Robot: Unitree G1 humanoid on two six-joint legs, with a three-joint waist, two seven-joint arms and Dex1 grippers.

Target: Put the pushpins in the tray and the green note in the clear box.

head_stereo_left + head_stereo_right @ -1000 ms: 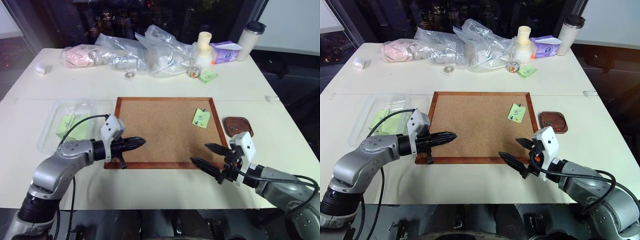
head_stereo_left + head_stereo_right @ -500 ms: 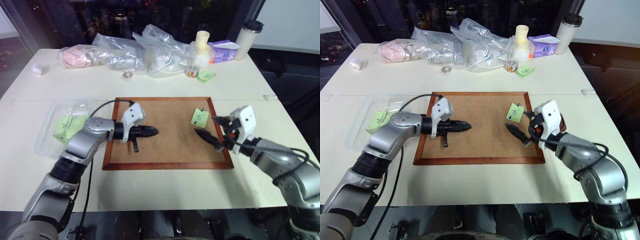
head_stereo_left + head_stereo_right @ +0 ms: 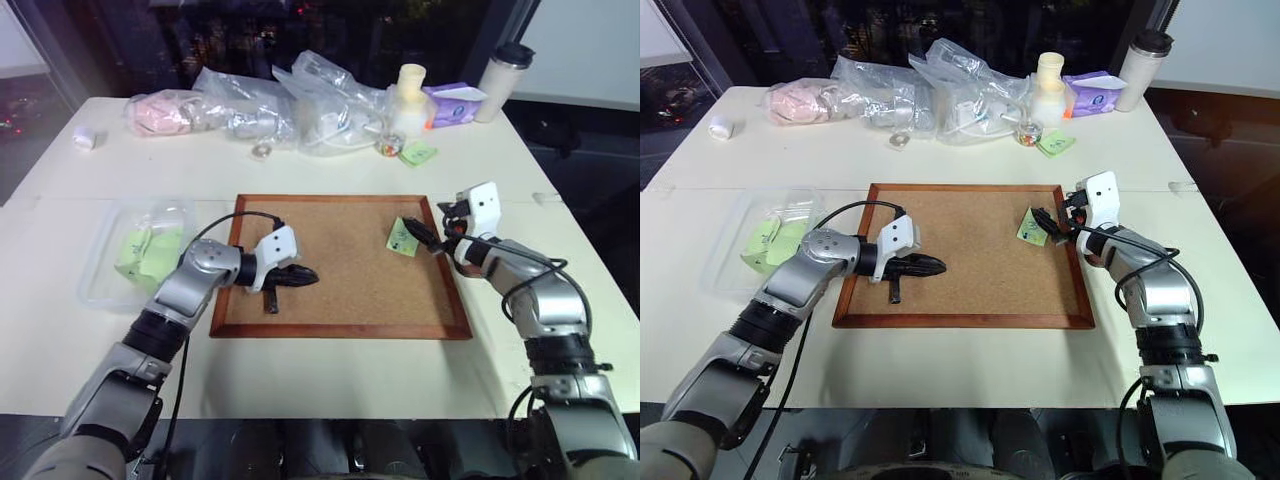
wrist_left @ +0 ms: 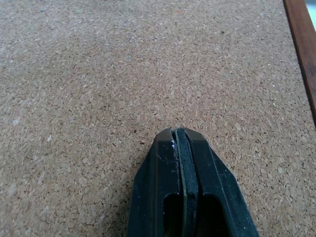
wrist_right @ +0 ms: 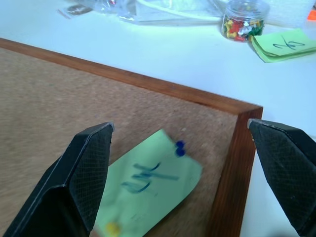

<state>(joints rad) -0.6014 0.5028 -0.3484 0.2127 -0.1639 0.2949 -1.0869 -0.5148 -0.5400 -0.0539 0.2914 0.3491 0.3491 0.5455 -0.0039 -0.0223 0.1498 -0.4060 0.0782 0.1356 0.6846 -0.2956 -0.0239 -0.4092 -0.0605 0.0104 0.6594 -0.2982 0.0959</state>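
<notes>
On the pale table (image 3: pixel 330 375), your right gripper (image 5: pixel 182 168) gaped wide around the green note (image 5: pixel 148 185) pinned to the cork board (image 3: pixel 340 290); your left gripper (image 4: pixel 178 143) stayed pressed together.

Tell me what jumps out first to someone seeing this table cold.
The big wood-framed cork board in the middle of the white table, with one green note pinned near its far right corner. The right gripper hangs wide open right at that note, and a blue pushpin and a yellow pushpin hold the paper. The left gripper is shut over the bare cork, with the clear box of green notes off to the board's left.
</notes>
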